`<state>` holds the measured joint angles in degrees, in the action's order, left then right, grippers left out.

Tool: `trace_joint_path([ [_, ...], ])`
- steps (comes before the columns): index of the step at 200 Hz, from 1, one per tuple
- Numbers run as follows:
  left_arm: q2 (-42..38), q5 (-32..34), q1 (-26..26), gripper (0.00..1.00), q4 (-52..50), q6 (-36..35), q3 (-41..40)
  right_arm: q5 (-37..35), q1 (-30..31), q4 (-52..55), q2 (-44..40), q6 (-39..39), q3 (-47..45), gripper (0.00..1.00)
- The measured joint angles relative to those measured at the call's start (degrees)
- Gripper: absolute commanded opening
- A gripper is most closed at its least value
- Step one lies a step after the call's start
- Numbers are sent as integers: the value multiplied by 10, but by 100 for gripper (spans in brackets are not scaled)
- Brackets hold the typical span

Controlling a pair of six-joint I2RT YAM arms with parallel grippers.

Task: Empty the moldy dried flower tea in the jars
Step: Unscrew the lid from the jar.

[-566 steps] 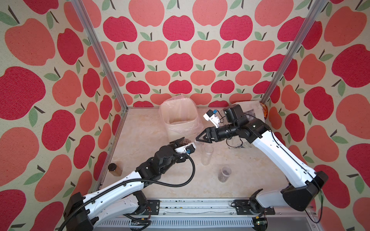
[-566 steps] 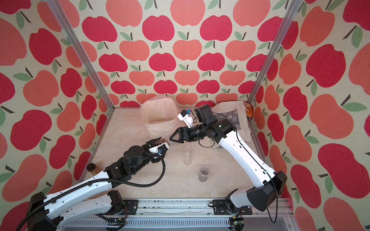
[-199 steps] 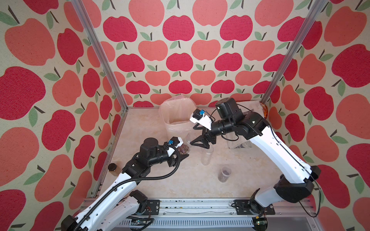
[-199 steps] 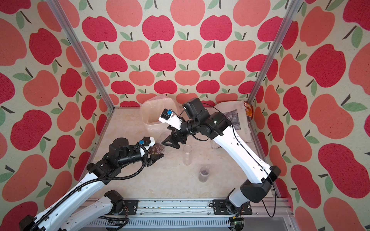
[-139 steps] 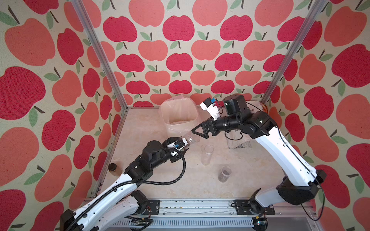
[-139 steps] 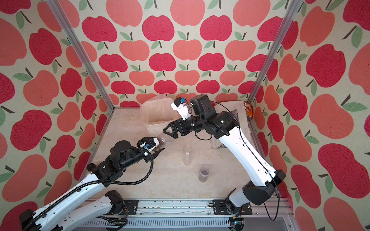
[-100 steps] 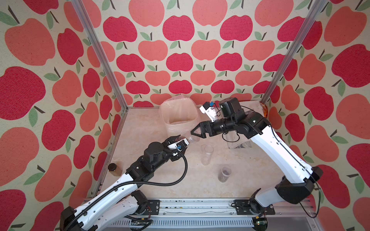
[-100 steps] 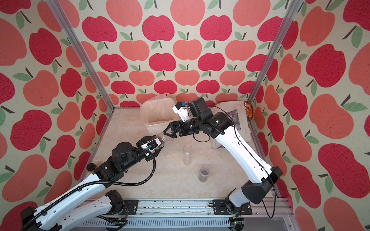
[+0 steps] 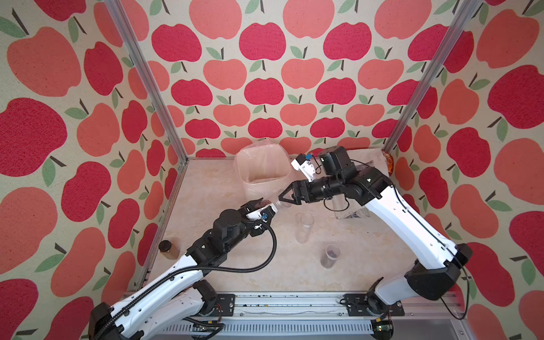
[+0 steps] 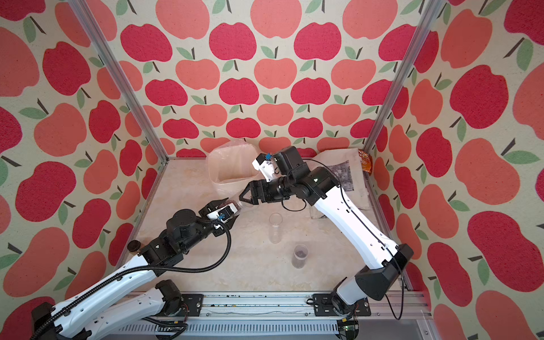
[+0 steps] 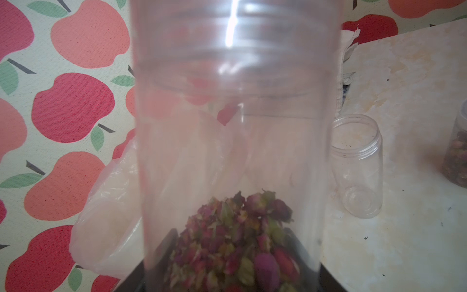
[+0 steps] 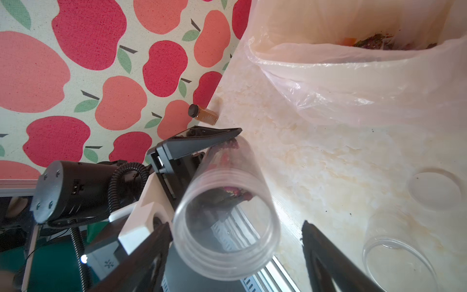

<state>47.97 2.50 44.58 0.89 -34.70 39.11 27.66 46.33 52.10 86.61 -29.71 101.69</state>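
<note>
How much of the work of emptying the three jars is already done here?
Done: the first jar stands empty on the table, and some tea lies in the bin. In hand: the left gripper holds a second jar tilted, with tea inside, its lidded mouth between the jaws of the open right gripper. Left: pour this one out, then the third jar, which holds tea.

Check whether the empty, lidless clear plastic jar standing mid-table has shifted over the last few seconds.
No. The empty clear plastic jar stands at the same spot as before, between the cream lined bin and the clear plastic jar holding tea.
</note>
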Motion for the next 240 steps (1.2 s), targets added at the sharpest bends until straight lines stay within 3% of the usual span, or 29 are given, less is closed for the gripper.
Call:
trace_joint_path([
  [21, 2, -1, 2, 1, 4, 0, 0, 5, 12, 0, 4, 0, -2, 77],
  [51, 1, -1, 2, 0, 9, 0, 0, 7, 12, -2, 7, -1, -4, 56],
  [81, 1, 0, 2, 0, 9, 1, 0, 7, 12, -1, 7, 1, -4, 46],
  [97, 1, -1, 2, 0, 9, 2, 0, 7, 13, 0, 8, 8, -4, 36],
  [125, 1, -28, -5, 0, -6, 24, 2, 7, 14, 28, 22, 80, 21, 22],
  [152, 0, -147, -51, 0, -46, 73, 21, 7, 20, 85, 45, 262, 76, 18],
  [172, 0, -301, -105, 0, -72, 115, 32, -3, 39, 127, 50, 427, 109, 15],
  [198, 6, -482, -156, 0, -85, 161, 33, -10, 64, 184, 69, 579, 165, 11],
  [240, 34, -594, -181, 0, -93, 190, 33, -19, 72, 278, 123, 701, 255, 10],
])
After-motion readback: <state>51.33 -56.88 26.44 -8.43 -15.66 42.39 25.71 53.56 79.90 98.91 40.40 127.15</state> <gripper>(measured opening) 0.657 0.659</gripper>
